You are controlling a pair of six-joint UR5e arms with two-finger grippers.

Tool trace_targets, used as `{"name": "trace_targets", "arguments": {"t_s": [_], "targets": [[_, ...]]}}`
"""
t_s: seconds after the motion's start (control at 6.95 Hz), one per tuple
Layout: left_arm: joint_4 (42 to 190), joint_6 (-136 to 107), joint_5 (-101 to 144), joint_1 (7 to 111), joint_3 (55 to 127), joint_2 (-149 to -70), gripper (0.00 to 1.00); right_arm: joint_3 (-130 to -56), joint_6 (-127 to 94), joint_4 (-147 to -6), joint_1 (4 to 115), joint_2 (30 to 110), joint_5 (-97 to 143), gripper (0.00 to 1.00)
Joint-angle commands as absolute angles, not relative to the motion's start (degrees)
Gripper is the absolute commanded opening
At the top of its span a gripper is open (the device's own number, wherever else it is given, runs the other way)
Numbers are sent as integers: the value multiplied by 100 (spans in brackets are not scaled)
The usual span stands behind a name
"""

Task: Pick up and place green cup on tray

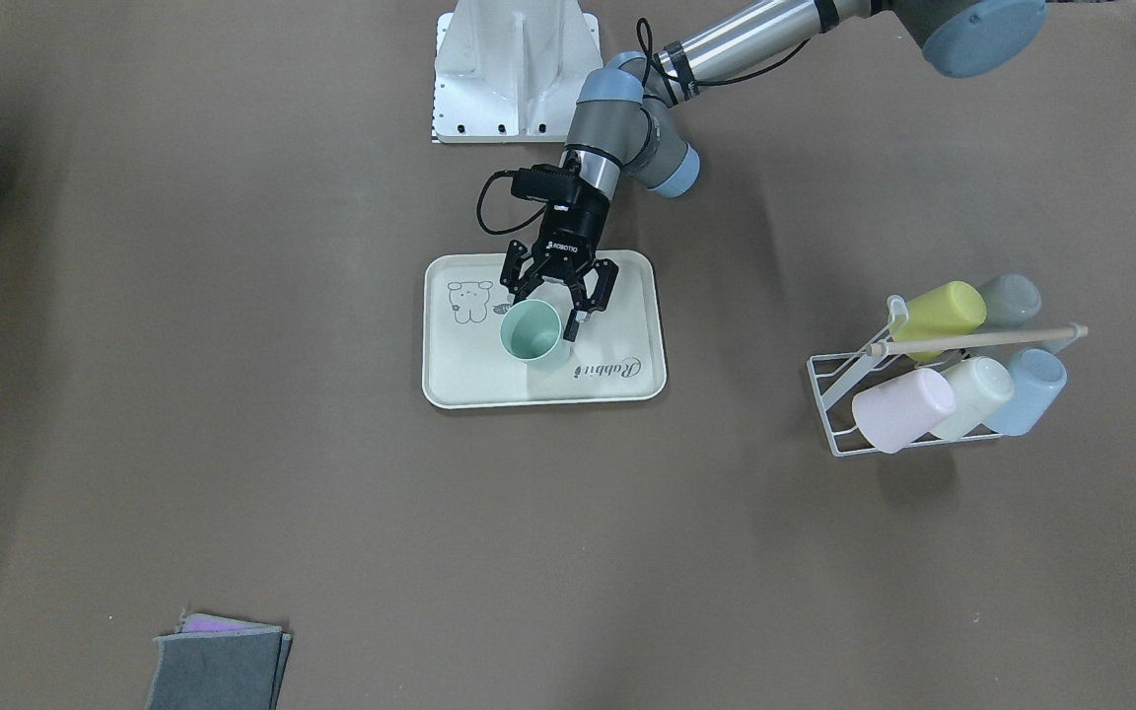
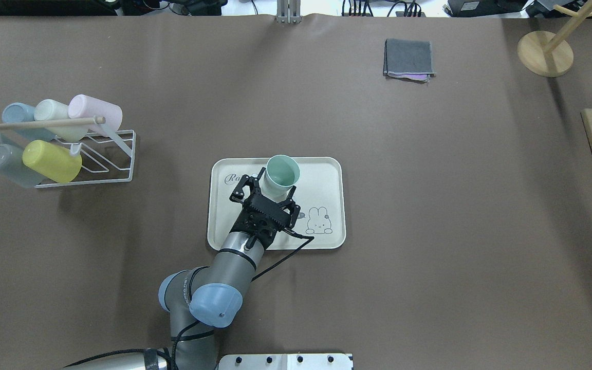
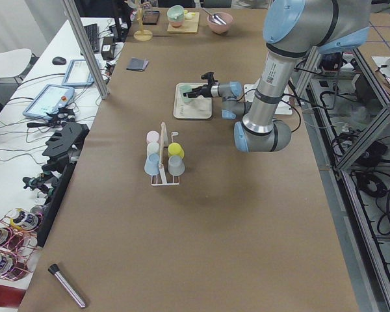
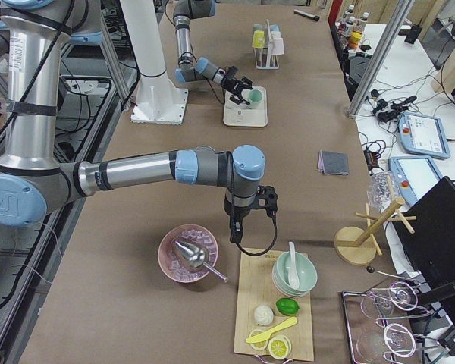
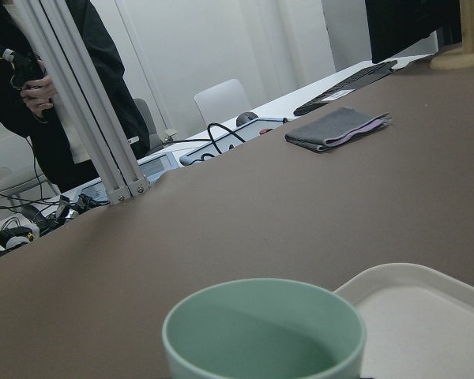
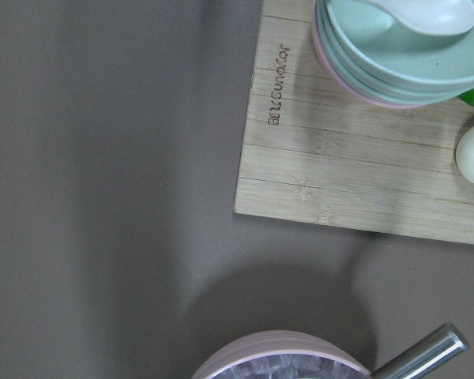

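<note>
The green cup (image 1: 532,332) (image 2: 281,173) stands upright on the cream tray (image 1: 489,380) (image 2: 322,177), near its middle. My left gripper (image 1: 540,314) (image 2: 277,183) is low over the tray, open, its fingers spread wide on either side of the cup's body, against its sides. The left wrist view has the cup's rim (image 5: 262,332) close at the bottom and a tray corner (image 5: 415,304) to its right. My right gripper (image 4: 237,230) points down at the table beside a pink bowl (image 4: 188,254); it is open.
A white wire rack (image 1: 839,394) (image 2: 116,159) holds several pastel cups, on my left. A folded grey cloth (image 2: 409,59) (image 1: 218,669) lies far across the table. A wooden board (image 4: 277,318) (image 6: 355,150) with stacked bowls and a wooden stand (image 2: 545,51) are on my right. A person (image 5: 31,87) stands beyond the table.
</note>
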State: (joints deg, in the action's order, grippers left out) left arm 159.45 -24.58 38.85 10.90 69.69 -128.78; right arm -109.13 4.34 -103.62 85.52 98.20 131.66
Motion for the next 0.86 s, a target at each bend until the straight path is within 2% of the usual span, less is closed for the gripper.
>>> {"name": "trace_targets", "arguments": {"t_s": [0.0,0.72], "targets": [[16005,-2478,3885,1081,6979,-12920,85,-10933,431,-10371,8552,9809,13175,100],[16092,-2479,3894,1090,7005,-12815,90,-10951,431,-10371,8552,9800,13166,100]]}}
